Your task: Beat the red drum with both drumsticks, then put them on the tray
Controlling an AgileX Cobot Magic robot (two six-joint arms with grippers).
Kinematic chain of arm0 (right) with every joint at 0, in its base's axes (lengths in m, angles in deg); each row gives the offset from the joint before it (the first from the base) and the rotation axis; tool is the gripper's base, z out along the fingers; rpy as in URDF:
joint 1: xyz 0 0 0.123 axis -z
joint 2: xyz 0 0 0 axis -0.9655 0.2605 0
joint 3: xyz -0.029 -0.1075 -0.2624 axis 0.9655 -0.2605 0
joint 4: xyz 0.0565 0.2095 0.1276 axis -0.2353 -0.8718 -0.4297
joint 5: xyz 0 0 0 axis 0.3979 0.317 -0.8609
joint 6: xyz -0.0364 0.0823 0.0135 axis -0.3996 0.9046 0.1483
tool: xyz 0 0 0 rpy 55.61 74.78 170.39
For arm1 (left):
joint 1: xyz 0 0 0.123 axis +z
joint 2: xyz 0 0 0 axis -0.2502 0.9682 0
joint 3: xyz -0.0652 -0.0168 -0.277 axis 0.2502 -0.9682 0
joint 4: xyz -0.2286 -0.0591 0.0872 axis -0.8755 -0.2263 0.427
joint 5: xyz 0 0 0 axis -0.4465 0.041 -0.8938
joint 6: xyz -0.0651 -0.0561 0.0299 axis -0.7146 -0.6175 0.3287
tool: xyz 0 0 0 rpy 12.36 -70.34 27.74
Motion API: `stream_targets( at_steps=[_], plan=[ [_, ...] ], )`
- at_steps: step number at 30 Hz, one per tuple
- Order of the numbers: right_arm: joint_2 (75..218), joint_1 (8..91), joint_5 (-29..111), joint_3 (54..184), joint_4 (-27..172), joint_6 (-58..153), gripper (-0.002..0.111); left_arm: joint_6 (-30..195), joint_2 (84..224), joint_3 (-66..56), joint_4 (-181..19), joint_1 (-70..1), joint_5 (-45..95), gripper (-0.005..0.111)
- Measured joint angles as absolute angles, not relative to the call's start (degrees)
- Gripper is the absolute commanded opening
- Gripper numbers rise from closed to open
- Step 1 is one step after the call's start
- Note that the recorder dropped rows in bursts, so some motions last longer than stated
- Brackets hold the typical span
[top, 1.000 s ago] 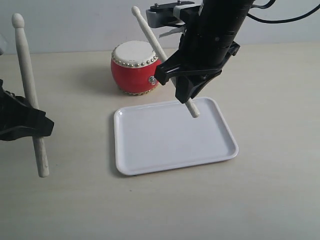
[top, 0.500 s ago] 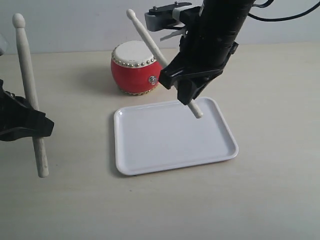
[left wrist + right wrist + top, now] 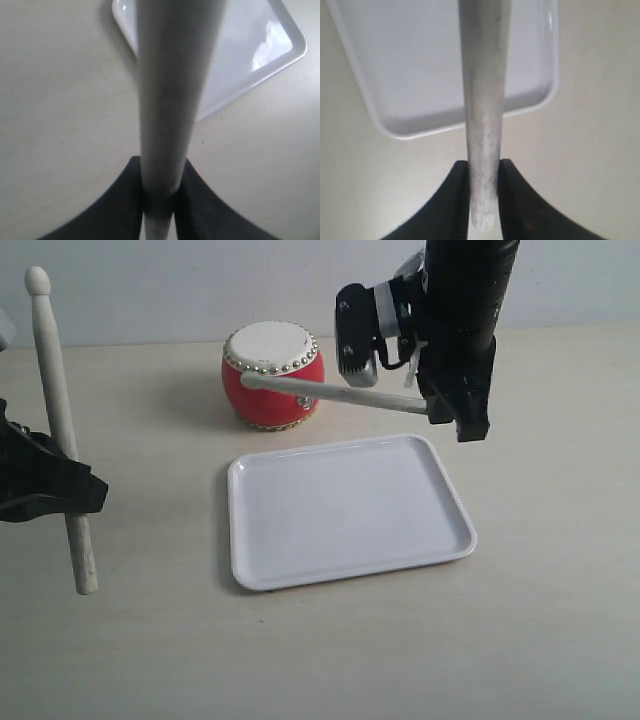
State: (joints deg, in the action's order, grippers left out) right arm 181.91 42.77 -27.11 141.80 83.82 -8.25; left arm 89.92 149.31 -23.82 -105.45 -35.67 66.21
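The red drum [image 3: 272, 376] with its cream skin stands behind the white tray [image 3: 345, 510]. My right gripper [image 3: 440, 410] is shut on one drumstick [image 3: 335, 393], which lies almost level above the tray's far edge, its tip pointing left in front of the drum. The same stick [image 3: 482, 100] runs over the tray [image 3: 420, 65] in the right wrist view. At the left edge my left gripper [image 3: 70, 490] is shut on the other drumstick [image 3: 60, 420], held upright, tip up. In the left wrist view that stick [image 3: 170, 90] crosses the tray's corner [image 3: 255, 50].
The pale tabletop [image 3: 540, 620] spreads round the tray on all sides. A plain light wall [image 3: 150, 290] runs behind the drum. The right arm's dark body [image 3: 465, 310] stands over the tray's far right corner.
The right arm has turned its wrist: its drumstick swung from steeply tilted, tip up, down to nearly level. The left arm and its stick have not moved.
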Motion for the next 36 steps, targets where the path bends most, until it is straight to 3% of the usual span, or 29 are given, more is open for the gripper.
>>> stream_targets(
  at_steps=[23, 36],
  plan=[
    [189.86, 42.89, -8.51, 141.76, 88.63, -12.84, 0.000, 90.06, 149.31, -23.82, -105.56, -35.67, 66.43, 0.000],
    [194.40, 43.38, -4.87, 141.76, 89.02, -12.95, 0.000, 90.06, 149.31, -23.82, -105.56, -35.67, 66.70, 0.000]
  ],
)
